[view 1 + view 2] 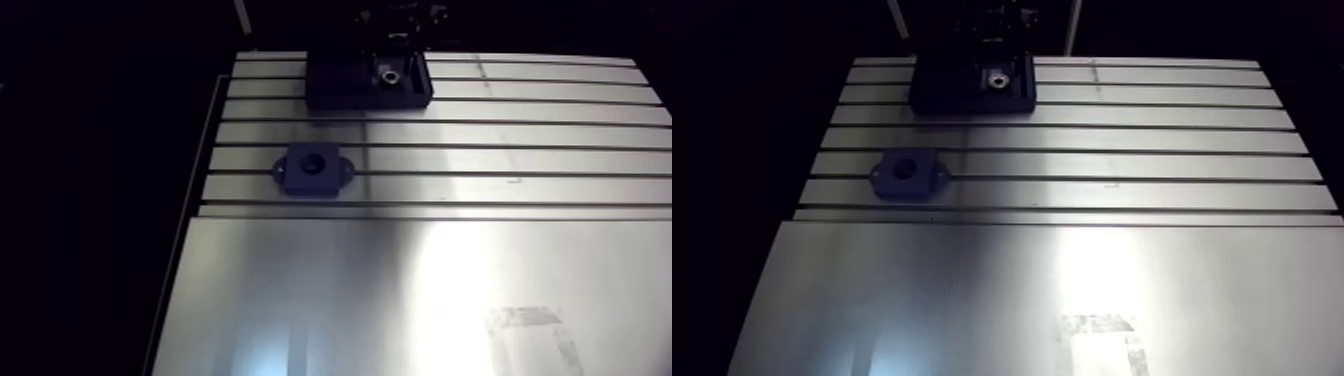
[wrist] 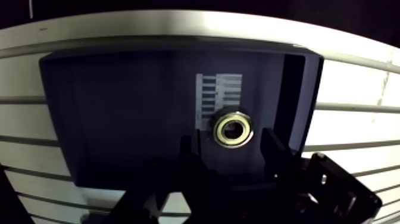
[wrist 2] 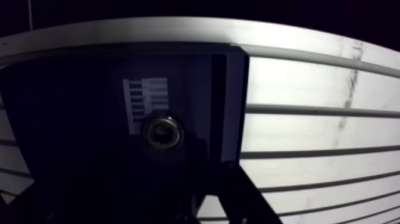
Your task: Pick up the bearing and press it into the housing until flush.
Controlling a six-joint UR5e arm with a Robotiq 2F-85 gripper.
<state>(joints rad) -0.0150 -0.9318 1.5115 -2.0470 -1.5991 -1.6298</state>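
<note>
Metal bearing [image 2: 233, 130] lies between the parted fingers [image 2: 277, 152].

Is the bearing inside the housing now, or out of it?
Out. The bearing lies in the dark tray, between the fingers of the open gripper; the housing stands apart on the table, its bore dark and empty.

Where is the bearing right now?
The bearing lies in the dark tray at the table's far end, beyond the housing; the wrist view shows it between the fingers of the open gripper.
</note>
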